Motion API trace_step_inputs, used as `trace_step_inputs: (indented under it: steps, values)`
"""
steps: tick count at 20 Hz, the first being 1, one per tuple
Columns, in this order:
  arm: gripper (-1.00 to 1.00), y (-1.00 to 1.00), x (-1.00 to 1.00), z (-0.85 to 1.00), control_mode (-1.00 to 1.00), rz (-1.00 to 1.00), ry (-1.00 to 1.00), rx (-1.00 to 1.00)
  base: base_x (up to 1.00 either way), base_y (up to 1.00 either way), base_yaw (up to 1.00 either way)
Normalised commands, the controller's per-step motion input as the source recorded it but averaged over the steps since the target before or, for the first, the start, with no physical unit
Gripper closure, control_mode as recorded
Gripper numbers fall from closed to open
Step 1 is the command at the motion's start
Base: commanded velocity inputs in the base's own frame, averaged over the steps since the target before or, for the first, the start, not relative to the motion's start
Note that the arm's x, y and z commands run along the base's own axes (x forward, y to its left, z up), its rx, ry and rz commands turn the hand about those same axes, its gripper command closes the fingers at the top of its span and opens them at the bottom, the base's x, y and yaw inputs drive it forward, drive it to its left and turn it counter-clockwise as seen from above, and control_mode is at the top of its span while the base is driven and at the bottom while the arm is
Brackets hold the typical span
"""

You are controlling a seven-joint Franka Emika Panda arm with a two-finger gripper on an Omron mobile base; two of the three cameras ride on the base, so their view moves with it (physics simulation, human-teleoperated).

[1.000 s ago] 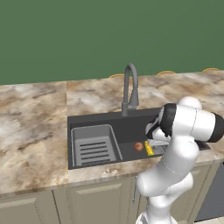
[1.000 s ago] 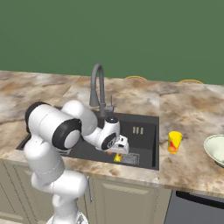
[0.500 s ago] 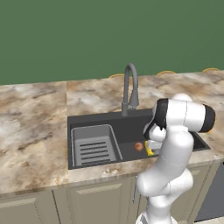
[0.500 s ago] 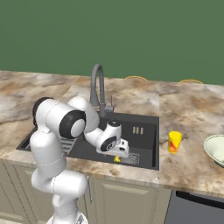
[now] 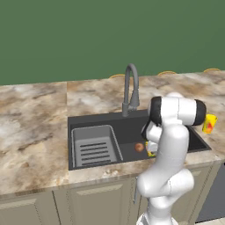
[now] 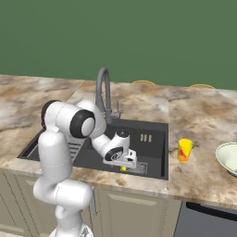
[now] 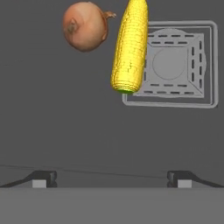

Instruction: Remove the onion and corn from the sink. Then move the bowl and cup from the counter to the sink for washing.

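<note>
Beige marbled stone counter [image 5: 35, 127] surrounds a dark grey rectangular sink [image 5: 132, 134] holding a small reddish-brown onion [image 7: 85, 25] beside a yellow corn cob [image 7: 130, 48] overlapping the square drain grate [image 7: 175, 63]. Above them, the two-finger gripper [image 7: 111, 177] hangs spread wide, empty. A small yellow cup [image 6: 184, 150] and pale cream-green bowl [image 6: 227, 157] sit on the counter.

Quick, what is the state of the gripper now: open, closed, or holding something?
Gripper: open, holding nothing; it hangs in the sink above the corn and the onion.
</note>
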Motion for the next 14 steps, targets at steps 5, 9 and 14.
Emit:
trace_step_inputs:
  steps: [5,9,14]
  values:
    - [-1.00,0.00,0.23,-0.17,-1.00,0.00,0.00,0.00,0.00,0.00,0.00]
    - [-1.00,0.00,0.26,-0.20,-1.00,0.00,0.00,0.00,0.00,0.00,0.00]
    - [-1.00,0.00,0.25,-0.21,-1.00,0.00,0.00,0.00,0.00,0.00,0.00]
